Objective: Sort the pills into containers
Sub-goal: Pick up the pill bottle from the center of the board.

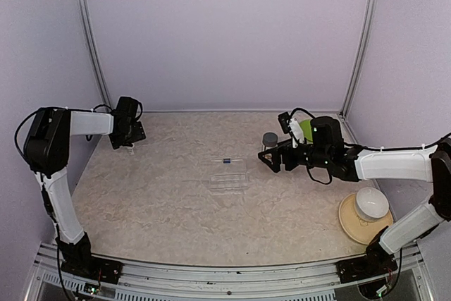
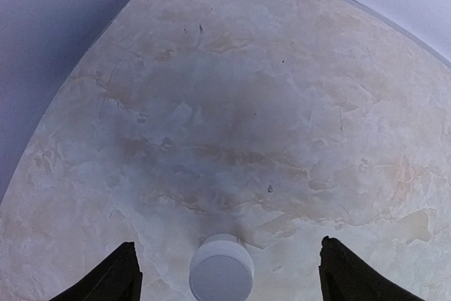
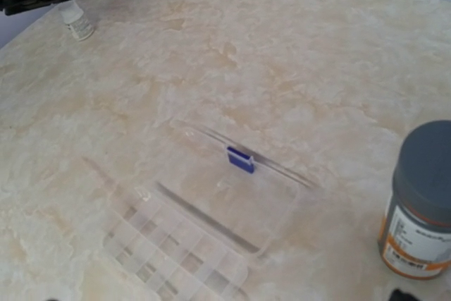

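The containers are the small compartments (image 3: pixel 176 252) of a flat clear pill box (image 1: pixel 229 174) lying open mid-table, lid (image 3: pixel 243 199) folded back. One small dark blue piece (image 3: pixel 240 159) sits at the lid's far edge; I cannot tell whether it is a pill or the clasp. No other pills show. My left gripper (image 1: pixel 128 139) hangs at the far left over a small white bottle (image 3: pixel 76 22). Its white cap (image 2: pixel 221 271) lies between the spread fingers (image 2: pixel 120 276), untouched. My right gripper (image 1: pixel 266 160) hovers open and empty just right of the box.
A grey-capped bottle (image 3: pixel 423 195) with an orange-edged label stands right of the box, close to my right gripper. A round green plate (image 1: pixel 306 130) lies behind the right wrist. A white bowl (image 1: pixel 371 204) on a tan plate (image 1: pixel 351 225) sits at the near right.
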`<action>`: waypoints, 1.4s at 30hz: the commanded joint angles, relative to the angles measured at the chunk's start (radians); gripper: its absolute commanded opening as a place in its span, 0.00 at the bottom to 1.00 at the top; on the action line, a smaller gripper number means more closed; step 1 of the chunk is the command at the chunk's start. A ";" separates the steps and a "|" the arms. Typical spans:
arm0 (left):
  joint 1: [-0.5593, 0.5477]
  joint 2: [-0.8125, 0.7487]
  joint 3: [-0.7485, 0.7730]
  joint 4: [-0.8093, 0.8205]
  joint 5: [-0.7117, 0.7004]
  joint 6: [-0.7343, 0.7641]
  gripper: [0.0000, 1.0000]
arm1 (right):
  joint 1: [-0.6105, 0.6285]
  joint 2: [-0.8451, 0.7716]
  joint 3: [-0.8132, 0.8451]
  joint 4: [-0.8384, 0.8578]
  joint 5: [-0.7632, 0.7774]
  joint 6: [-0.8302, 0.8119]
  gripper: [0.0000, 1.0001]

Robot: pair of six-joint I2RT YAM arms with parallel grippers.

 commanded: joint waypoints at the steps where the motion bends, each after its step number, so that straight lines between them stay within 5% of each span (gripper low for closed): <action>1: 0.010 0.030 0.011 -0.011 0.012 -0.004 0.83 | -0.008 0.011 0.020 0.027 -0.010 -0.007 1.00; 35: 0.018 0.046 -0.013 -0.012 0.020 -0.011 0.43 | -0.007 0.019 -0.004 0.040 0.002 -0.002 1.00; 42: 0.018 0.047 -0.016 -0.009 0.019 -0.011 0.25 | -0.008 0.025 -0.002 0.042 0.002 -0.004 1.00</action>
